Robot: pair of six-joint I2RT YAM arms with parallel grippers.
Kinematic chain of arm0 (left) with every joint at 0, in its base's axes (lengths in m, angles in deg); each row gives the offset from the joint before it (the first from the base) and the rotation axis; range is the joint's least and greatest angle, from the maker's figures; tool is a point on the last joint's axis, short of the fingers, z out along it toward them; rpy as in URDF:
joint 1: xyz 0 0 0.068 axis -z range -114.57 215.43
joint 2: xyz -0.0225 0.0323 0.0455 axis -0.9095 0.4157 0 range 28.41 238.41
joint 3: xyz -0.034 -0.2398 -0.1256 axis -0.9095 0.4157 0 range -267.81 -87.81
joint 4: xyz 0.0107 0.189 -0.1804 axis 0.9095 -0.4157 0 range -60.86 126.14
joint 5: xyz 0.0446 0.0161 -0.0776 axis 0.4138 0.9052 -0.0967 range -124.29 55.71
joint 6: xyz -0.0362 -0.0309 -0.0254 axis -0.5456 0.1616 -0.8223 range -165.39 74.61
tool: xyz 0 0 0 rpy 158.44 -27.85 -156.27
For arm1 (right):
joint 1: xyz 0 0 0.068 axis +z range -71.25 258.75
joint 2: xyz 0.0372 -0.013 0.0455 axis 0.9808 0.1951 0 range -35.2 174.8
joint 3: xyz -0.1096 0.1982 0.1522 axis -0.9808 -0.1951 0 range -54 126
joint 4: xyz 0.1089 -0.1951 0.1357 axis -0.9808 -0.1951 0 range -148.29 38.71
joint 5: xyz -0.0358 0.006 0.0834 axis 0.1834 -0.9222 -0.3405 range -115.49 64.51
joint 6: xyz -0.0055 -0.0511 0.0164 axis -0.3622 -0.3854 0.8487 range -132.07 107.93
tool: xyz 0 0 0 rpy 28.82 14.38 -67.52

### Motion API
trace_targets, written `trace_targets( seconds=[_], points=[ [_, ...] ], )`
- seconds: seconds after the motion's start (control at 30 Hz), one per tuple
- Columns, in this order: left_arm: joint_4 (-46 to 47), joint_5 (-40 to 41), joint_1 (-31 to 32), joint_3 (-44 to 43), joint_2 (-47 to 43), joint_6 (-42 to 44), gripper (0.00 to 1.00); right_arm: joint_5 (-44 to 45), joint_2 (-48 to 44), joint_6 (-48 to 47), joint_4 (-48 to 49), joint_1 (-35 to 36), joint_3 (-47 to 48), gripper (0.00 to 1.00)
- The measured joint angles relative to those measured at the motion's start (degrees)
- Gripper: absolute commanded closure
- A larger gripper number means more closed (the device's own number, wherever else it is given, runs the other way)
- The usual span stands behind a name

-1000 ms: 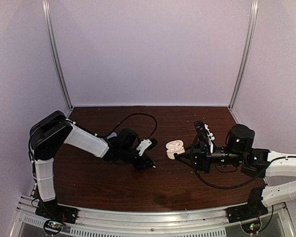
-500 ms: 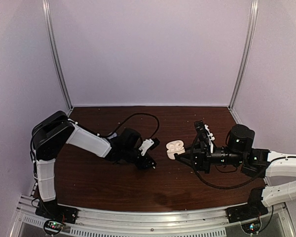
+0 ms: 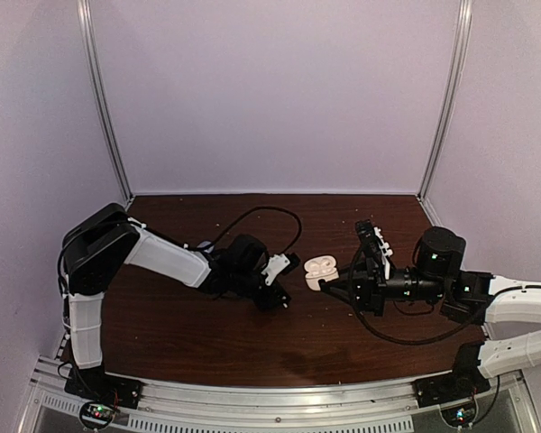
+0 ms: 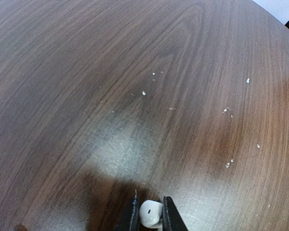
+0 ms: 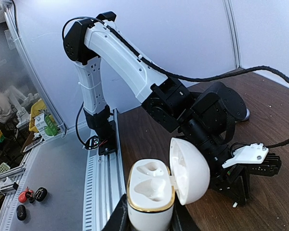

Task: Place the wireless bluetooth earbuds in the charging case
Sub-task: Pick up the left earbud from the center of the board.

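In the left wrist view a white earbud (image 4: pixel 151 212) sits pinched between the two dark fingers of my left gripper (image 4: pixel 151 215), just above the brown tabletop (image 4: pixel 135 86). Seen from above, the left gripper (image 3: pixel 279 298) is low over the table, a short way left of the charging case (image 3: pixel 320 268). The case (image 5: pixel 151 192) is white with a gold rim. Its lid (image 5: pixel 190 171) is swung open to the back, baring two moulded wells. My right gripper (image 5: pixel 151 217) is shut on the case body. From above, the right gripper (image 3: pixel 330 283) holds the case at mid-table.
A black cable (image 3: pixel 275 215) loops over the table behind the left arm (image 3: pixel 162 257). The metal rail (image 3: pixel 252 397) runs along the near edge. Small white flecks (image 4: pixel 229 163) dot the wood. Purple walls close the back and sides.
My left arm has reached to the right, carrying its gripper closer to the case, and its fingers have tightened a little. The right arm and the case have stayed still.
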Motion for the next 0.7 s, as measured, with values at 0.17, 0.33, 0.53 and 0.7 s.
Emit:
trace_targets(
  seconds=[0.17,0.33,0.53,0.7],
  points=[
    [-0.66,1.25,0.02,1.38,-1.66,0.07,0.96,0.00,0.02,-0.26,0.04,-0.02,0.00,1.00],
    [-1.88,3.63,0.02,6.25,-7.65,0.09,0.97,-0.04,0.83,-0.26,1.20,-0.02,-0.26,1.00],
    [-1.11,5.77,0.02,9.53,-17.59,0.20,0.98,-0.55,2.29,-1.75,3.98,-0.02,-2.95,1.00],
    [0.13,6.78,0.59,13.62,-30.14,0.68,0.98,-1.05,3.39,-5.01,4.55,0.04,-2.99,1.00]
  ],
)
